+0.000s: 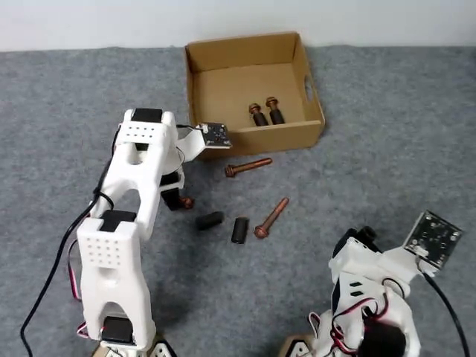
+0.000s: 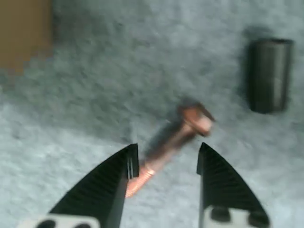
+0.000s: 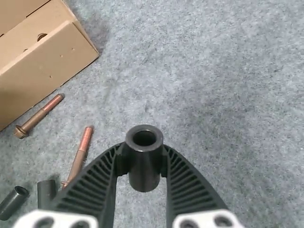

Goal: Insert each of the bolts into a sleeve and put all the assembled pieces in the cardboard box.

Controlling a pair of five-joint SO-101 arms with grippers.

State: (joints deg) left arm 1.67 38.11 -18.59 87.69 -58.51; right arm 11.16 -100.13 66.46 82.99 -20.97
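In the left wrist view my left gripper (image 2: pixel 167 147) is open, its fingers on either side of a copper bolt (image 2: pixel 172 137) lying on the grey mat. A black sleeve (image 2: pixel 270 76) lies just beyond it. From above, that gripper (image 1: pixel 177 198) is low beside the bolt's head (image 1: pixel 187 201). My right gripper (image 3: pixel 142 154) is shut on a black sleeve (image 3: pixel 144 164), held upright with its bore facing the camera. Two more bolts (image 1: pixel 249 166) (image 1: pixel 271 217) and two sleeves (image 1: pixel 210 221) (image 1: pixel 239 229) lie on the mat. The cardboard box (image 1: pixel 223 52) holds two assembled pieces (image 1: pixel 258 114) (image 1: pixel 275 111).
The right arm (image 1: pixel 372 297) sits at the near right of the mat, away from the loose parts. The box's front wall (image 1: pixel 256 141) stands just behind the far bolt. Grey mat (image 1: pixel 387 163) stretches to the right of the box.
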